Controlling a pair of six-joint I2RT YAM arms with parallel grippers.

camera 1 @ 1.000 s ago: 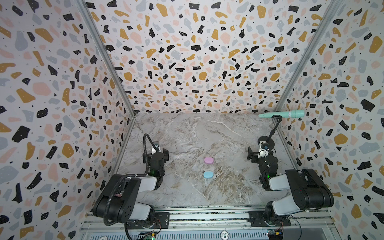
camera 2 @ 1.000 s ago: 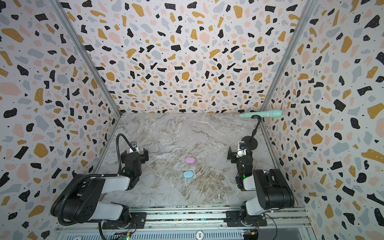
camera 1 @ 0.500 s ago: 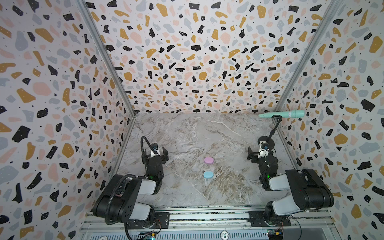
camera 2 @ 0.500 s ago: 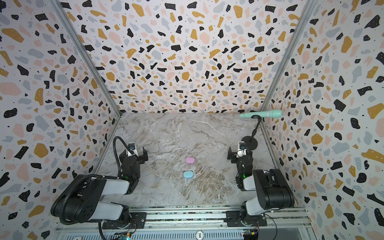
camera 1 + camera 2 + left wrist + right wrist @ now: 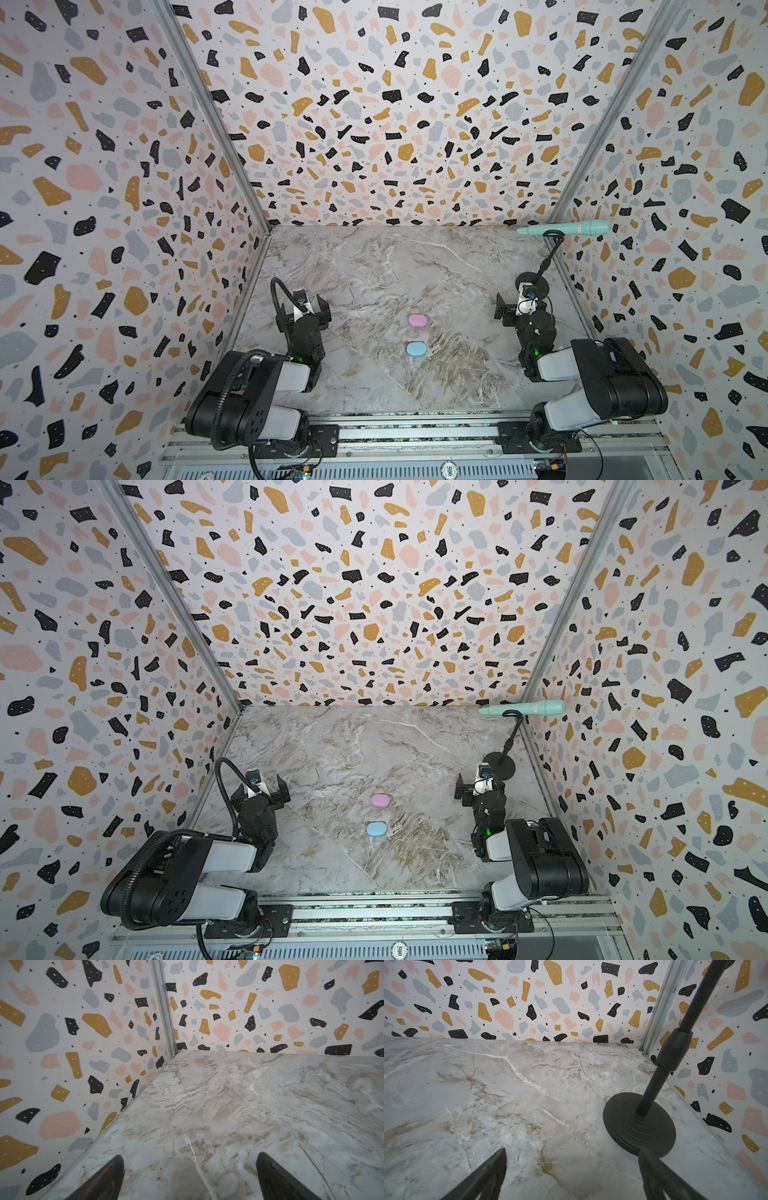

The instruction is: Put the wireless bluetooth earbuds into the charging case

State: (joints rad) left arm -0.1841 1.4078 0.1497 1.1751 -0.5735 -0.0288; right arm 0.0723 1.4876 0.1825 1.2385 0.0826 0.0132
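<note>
I'm starting at my end of the bench [image 5: 228, 1105], where both arms sit folded low by the rail. The left end effector [image 5: 302, 306] has its jaws spread wide with nothing between them, and its wrist view shows only bare marble. The right end effector [image 5: 519, 306] is spread just as wide and is also empty, with one finger just beside the black base of the microphone stand [image 5: 639, 1124]. In the middle, the blue case [image 5: 416, 349] lies nearer me. The pink case [image 5: 417, 321] is just beyond it, not touching, and both look shut. I can't spot the wireless bluetooth earbuds loose anywhere, so they're either under those lids or too small for these views. The risks, as I judge them: the cases look smooth and rounded, so an off-centre pinch could squirt one away. Prying a lid without a second hold could skid the case across the bench. A careless right-arm swing could clip the stand and topple the mint microphone [image 5: 577, 228] in the far corner.
</note>
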